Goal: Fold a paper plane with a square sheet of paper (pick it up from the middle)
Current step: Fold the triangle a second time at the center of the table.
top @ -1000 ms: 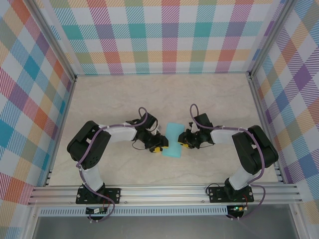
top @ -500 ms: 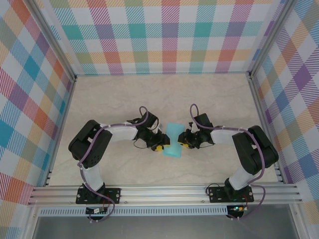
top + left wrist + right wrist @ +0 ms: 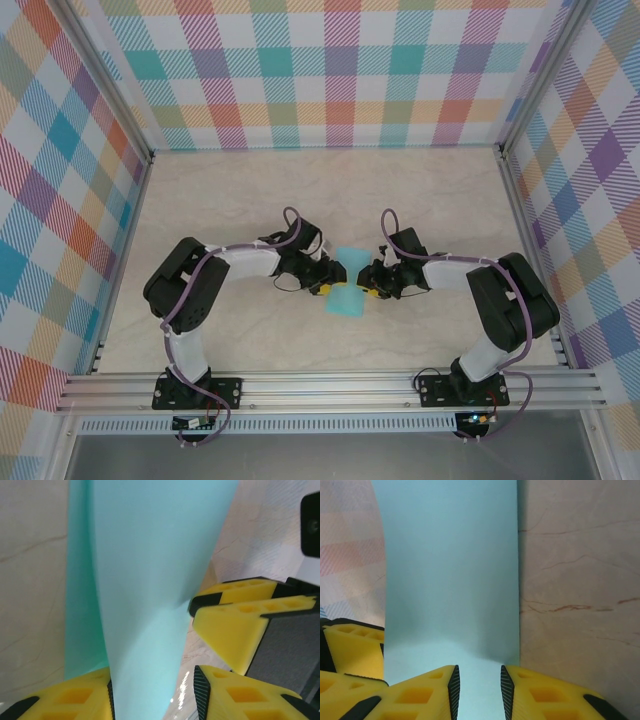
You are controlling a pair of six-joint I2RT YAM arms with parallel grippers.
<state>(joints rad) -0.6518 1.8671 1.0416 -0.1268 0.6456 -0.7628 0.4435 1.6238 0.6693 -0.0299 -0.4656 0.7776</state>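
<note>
**Paper narrowed at the middle between two grippers**

Checked walls [image 3: 330, 70] on three sides of a pale marbled table [image 3: 450, 200]. At the near rail, left arm [image 3: 240, 262] and right arm [image 3: 460, 268], both bent inward, wrists facing each other. Between them the paper [image 3: 343, 302], turquoise, near the middle of the table, narrow at its waist and wider at the far and near ends. Touching that waist: left gripper [image 3: 328, 288] from one side, right gripper [image 3: 369, 291] from the other.

From the left wrist, paper standing up in a curve between the yellow fingers, against one pad, with a thin slit of table before the other pad [image 3: 201, 690]. Jaws partly apart, not pressed together on the sheet.

From the right wrist, jaws close together with a narrow gap, turquoise visible inside it. Clamped on the paper or not: cannot tell.
</note>
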